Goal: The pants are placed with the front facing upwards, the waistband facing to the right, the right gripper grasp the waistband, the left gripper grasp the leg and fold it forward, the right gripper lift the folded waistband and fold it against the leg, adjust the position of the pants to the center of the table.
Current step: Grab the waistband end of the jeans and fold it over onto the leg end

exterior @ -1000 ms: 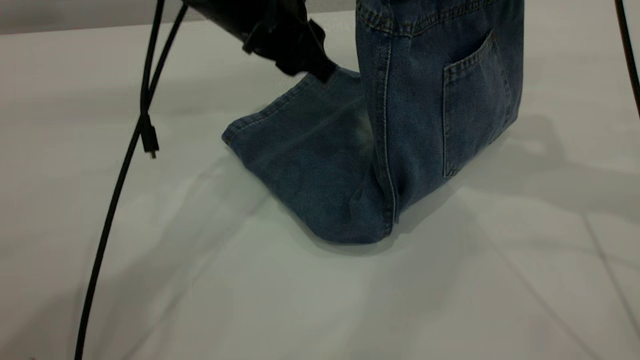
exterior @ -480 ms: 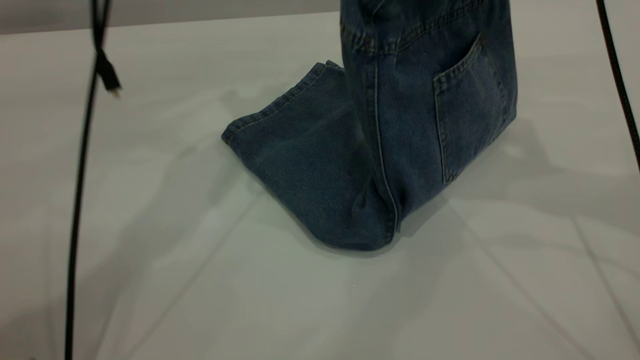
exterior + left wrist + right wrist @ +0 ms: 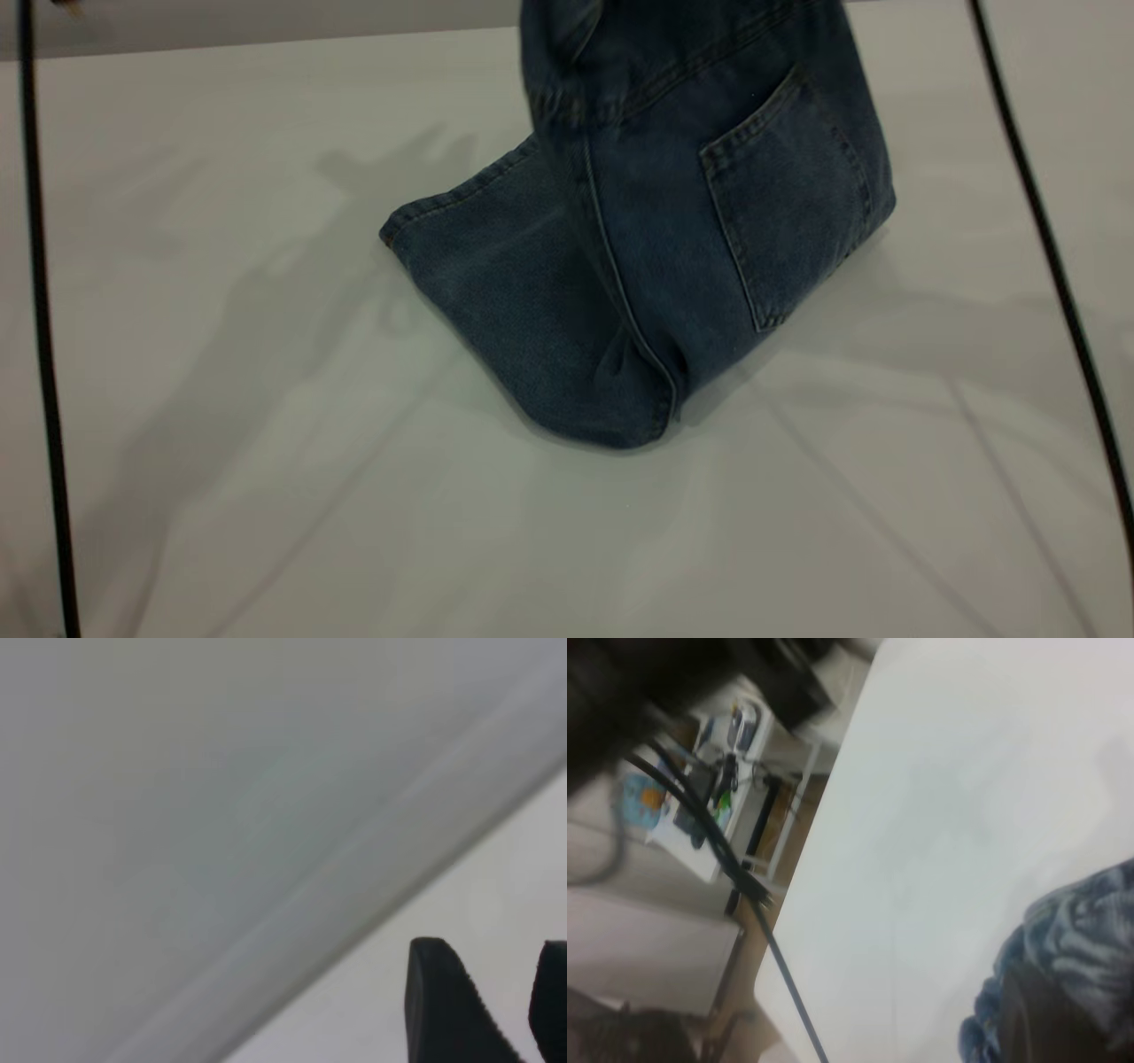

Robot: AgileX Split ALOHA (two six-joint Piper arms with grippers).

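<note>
The blue denim pants (image 3: 638, 266) are bent in two on the white table (image 3: 266, 496). One leg (image 3: 496, 275) lies flat, its hem toward the left. The upper part with a back pocket (image 3: 788, 195) is lifted and leans left over the leg, running out of the exterior view at the top. In the right wrist view my right gripper (image 3: 1063, 1014) is shut on the ruched waistband (image 3: 1090, 930). My left gripper (image 3: 496, 992) hangs apart from the pants over bare table, open with nothing between its fingers (image 3: 438, 992). Neither gripper shows in the exterior view.
A black cable (image 3: 40, 310) hangs down the left side and another cable (image 3: 1036, 221) runs down the right. Past the table's edge, the right wrist view shows shelving with clutter (image 3: 718, 753) and a cable (image 3: 744, 895).
My left gripper has let go of the leg's hem and left the exterior view up and to the left. The lifted upper part has swung left, further over the flat leg.
</note>
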